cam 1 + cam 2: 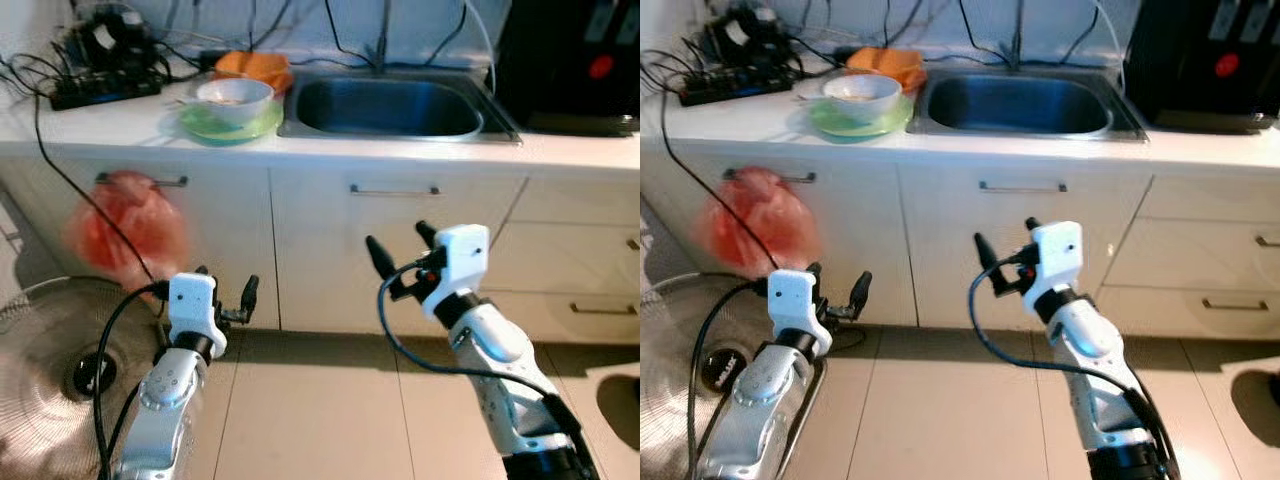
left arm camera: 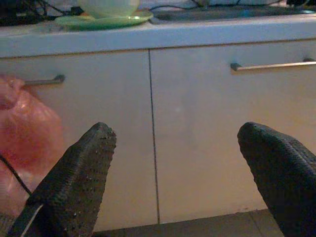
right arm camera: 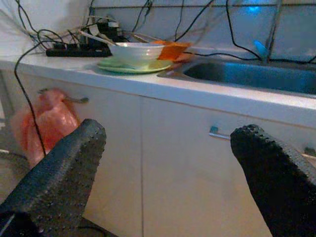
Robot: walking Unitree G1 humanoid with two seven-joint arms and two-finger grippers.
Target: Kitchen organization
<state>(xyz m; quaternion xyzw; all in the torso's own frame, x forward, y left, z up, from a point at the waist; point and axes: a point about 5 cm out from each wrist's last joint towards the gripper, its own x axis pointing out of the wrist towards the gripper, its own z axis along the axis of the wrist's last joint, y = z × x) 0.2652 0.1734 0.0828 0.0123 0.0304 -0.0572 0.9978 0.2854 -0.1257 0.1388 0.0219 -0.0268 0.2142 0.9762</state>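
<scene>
A white bowl point(image 1: 234, 99) sits on a green plate point(image 1: 231, 124) on the white counter point(image 1: 120, 125), just left of the steel sink point(image 1: 390, 107). An orange cloth point(image 1: 256, 68) lies behind the bowl. My left gripper point(image 1: 222, 292) is held low before the cabinet doors, open and empty. Further right, my right gripper point(image 1: 402, 252) is raised in front of the cabinet under the sink, open and empty too. Both wrist views look at the cabinet fronts, with the bowl point(image 3: 137, 53) and plate point(image 2: 101, 20) above.
A red plastic bag point(image 1: 127, 230) hangs from the left cabinet handle point(image 1: 140, 181). A power strip point(image 1: 105, 90) and tangled cables sit at the counter's back left. A floor fan point(image 1: 55, 380) stands at my lower left. A black appliance point(image 1: 575, 60) stands right of the sink.
</scene>
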